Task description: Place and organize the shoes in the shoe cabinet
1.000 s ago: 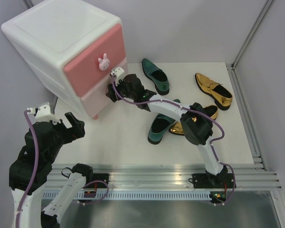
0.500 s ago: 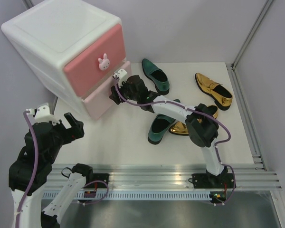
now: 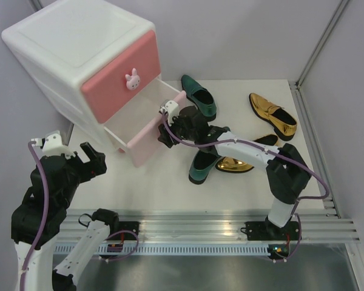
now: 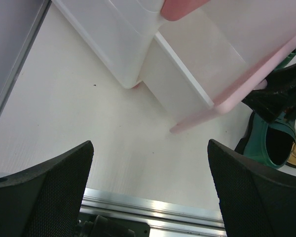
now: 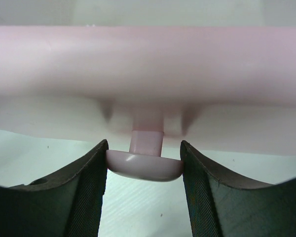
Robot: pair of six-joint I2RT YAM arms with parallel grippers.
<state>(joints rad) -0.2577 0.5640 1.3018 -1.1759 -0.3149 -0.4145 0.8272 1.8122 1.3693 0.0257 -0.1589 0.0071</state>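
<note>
Gripper (image 5: pixel 144 157) on outstretched R arm (image 3: pixel 249 150) pinches drawer knob (image 5: pixel 145 167).

A white table (image 3: pixel 164 182), an aluminium rail (image 3: pixel 200 233).

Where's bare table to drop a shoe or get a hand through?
Free: the strip between the open lower drawer and the near rail; the gap between the far green shoe and far gold shoe. Crowded: centre, where the right hand on the knob, near green shoe and near gold shoe bunch.
</note>
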